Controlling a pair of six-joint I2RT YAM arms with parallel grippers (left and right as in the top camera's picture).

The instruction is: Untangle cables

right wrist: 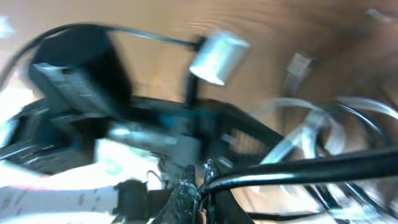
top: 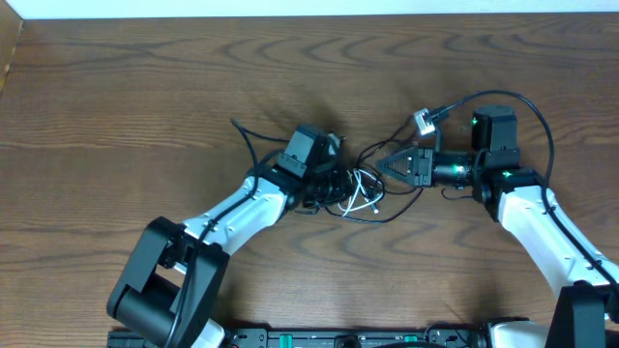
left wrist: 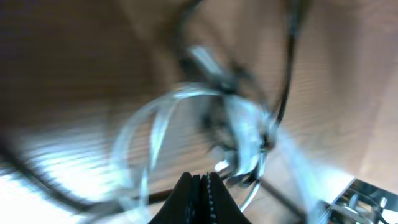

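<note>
Plainly found the cables (top: 356, 193) heaped in one knot on the table (top: 145, 87), white loops mixed with black strands. Saw the left gripper (left wrist: 200, 182) pushed into that knot from the left-arm side, fingers pressed fully together, with the wrist view too blurred to tell whether any strand was pinched. Noted the right gripper (right wrist: 198, 182) just beside the knot on the opposite side, clamped tight on a black cable (right wrist: 298, 167) running back toward the knot, with a silver plug (top: 423, 122) dangling from that cable in the air by the gripper.

Seemingly a robot lab: two white-and-black arms (top: 237, 208) at a wood-grain table (top: 116, 87).
</note>
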